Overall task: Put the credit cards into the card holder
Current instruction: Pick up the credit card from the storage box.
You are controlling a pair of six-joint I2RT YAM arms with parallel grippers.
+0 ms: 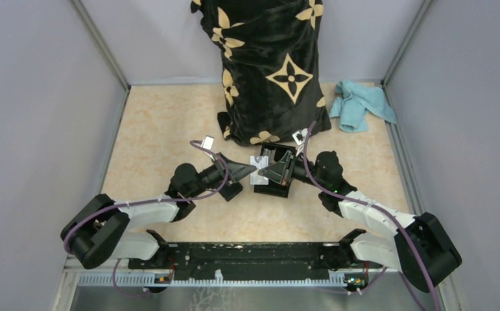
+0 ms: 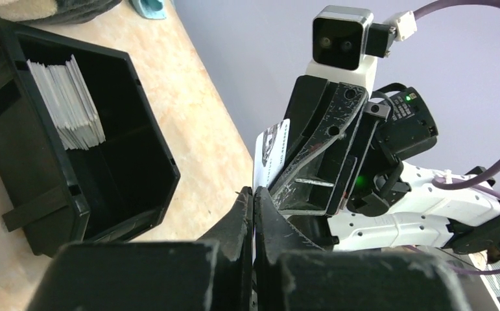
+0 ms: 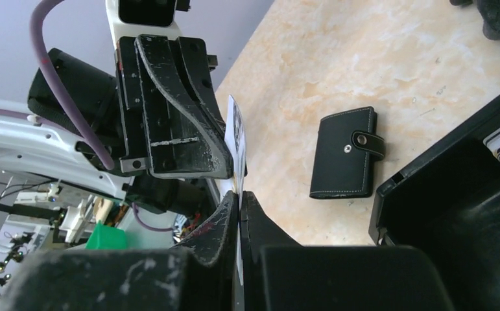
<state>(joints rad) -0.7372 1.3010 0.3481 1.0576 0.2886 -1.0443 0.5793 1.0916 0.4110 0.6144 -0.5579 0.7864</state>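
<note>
You are pinching one credit card (image 3: 235, 129) between both tools; left tool (image 2: 253, 194) and right tool (image 3: 239, 197) are each pressing together on it; card holder (image 3: 343, 154) is lying closed on the table (image 3: 338, 58).

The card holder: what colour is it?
The card holder is black with pale stitching; clearest in right wrist view.

credit card (image 2: 271, 150) mostly hidden, print unreadable, black box (image 3: 441, 220) cut off by edge

Bright, even light washed the table (image 1: 150, 136), only soft shadows pooled beside the black box (image 2: 46, 188), its dark inside swallowed detail, and the near foreground in both wrist views went soft.
</note>
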